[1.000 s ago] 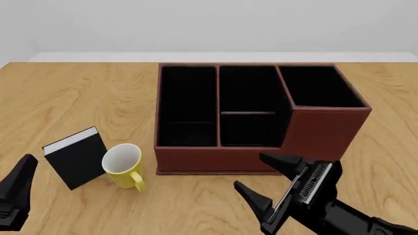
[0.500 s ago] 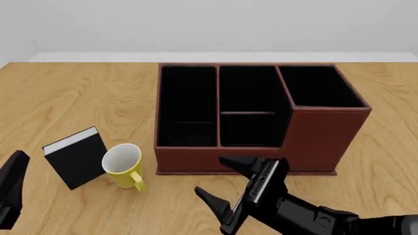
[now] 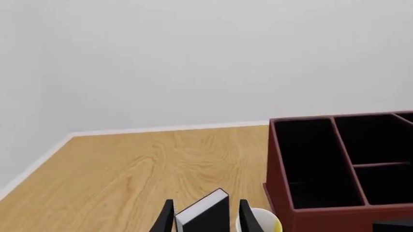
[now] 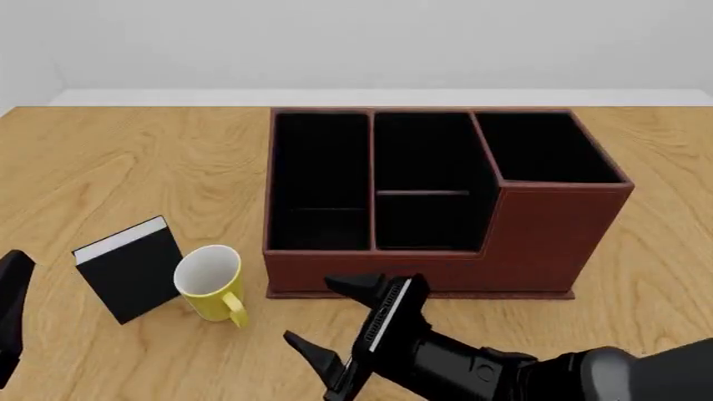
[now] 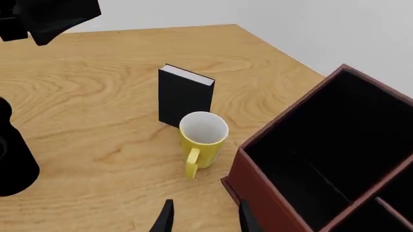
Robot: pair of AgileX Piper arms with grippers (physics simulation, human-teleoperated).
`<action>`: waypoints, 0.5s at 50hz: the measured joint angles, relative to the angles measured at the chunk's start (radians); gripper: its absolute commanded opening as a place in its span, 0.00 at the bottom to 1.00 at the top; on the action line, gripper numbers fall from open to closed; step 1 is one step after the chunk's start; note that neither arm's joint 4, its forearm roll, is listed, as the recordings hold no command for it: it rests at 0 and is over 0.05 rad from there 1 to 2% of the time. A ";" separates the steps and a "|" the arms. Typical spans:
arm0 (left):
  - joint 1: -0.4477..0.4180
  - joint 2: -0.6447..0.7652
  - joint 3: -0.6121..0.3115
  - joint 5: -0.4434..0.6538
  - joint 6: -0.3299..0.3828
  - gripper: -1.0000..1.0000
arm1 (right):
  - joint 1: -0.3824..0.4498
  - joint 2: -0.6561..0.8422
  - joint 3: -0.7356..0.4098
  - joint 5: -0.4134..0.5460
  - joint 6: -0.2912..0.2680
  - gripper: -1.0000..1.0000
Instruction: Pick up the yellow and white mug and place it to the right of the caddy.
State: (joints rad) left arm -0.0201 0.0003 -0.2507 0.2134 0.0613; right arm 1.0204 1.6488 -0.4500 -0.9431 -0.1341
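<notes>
Yellow and white mug [image 4: 210, 284] stands upright on the wooden table [image 4: 134, 175], just in front of the left front corner of the caddy [image 4: 535, 225] and right beside a small black book [image 4: 128, 269] with white page edges; whether mug and book touch is hard to tell. Its handle points toward the arms' side of the table.

What has changed over the last second is the right gripper [image 4: 323, 334]: it has swept leftward along the caddy's front, from near the right end of the box to roughly its middle, and now sits much closer to the mug. Its jaws are spread wide with nothing between them. In the right wrist view the mug [image 5: 201, 137] lies ahead of the fingertips [image 5: 166, 215] — lined up, but not yet reached. The left gripper [image 4: 12, 309] has slid back toward the picture's edge; the left wrist view shows its two fingertips [image 3: 166, 217] apart and empty.

So the approach is under way and the grasp is still to come. The mug must later cross to the caddy's far right side, so a firm hold on rim or handle matters, as does clearing the book.
</notes>
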 measured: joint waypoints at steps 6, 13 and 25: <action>0.006 0.000 -0.008 0.006 0.001 1.00 | 0.010 0.047 -0.034 -0.005 0.006 1.00; 0.012 0.000 -0.017 0.013 0.001 1.00 | 0.021 0.093 -0.074 -0.004 0.012 1.00; 0.021 0.000 -0.025 0.020 0.004 1.00 | 0.030 0.170 -0.136 -0.008 0.023 1.00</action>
State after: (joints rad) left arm 0.0010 0.0001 -0.2757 0.2338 0.0652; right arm 1.0499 1.8191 -0.5856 -0.9511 -0.1114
